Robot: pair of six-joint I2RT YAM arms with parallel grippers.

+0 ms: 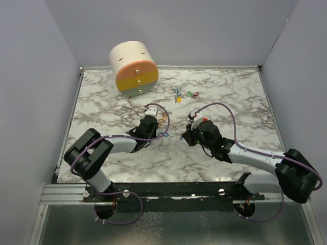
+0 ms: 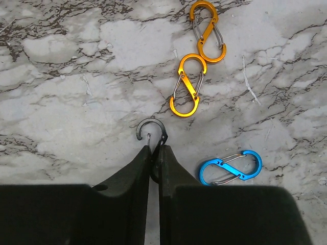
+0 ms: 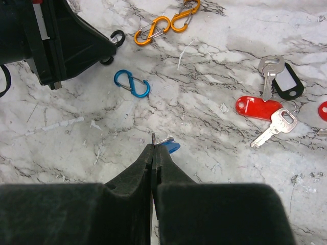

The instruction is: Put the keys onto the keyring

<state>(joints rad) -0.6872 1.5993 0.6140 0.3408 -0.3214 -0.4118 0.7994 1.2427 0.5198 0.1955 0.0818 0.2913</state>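
Right gripper (image 3: pixel 153 144) is clamped tight on a blue-headed key (image 3: pixel 171 147), its metal tip and blue head showing. Left gripper (image 2: pixel 155 150) pinches a black clip (image 2: pixel 152 130). A round drawer box (image 1: pixel 134 69) sits at the far-left corner, contents hidden. Silver keys (image 3: pixel 278 125) with red and black tags lie near the right gripper.

Bright, even light falls from overhead on the white, grey-veined marble bench (image 1: pixel 225 92), without harsh glare. Shadows are short and soft, as beneath the round cream, orange and grey drum (image 1: pixel 134 69). In the wrist views the black left claw (image 2: pixel 155 152) and black right claw (image 3: pixel 153 149) loom dark and slightly soft, while the marble is crisp. The small black figure-8 metal clip (image 2: pixel 151 120) pinched by the left claw stands out sharply. The small blue-headed key (image 3: pixel 170 147) at the right claw's tip seems partly shadowed.
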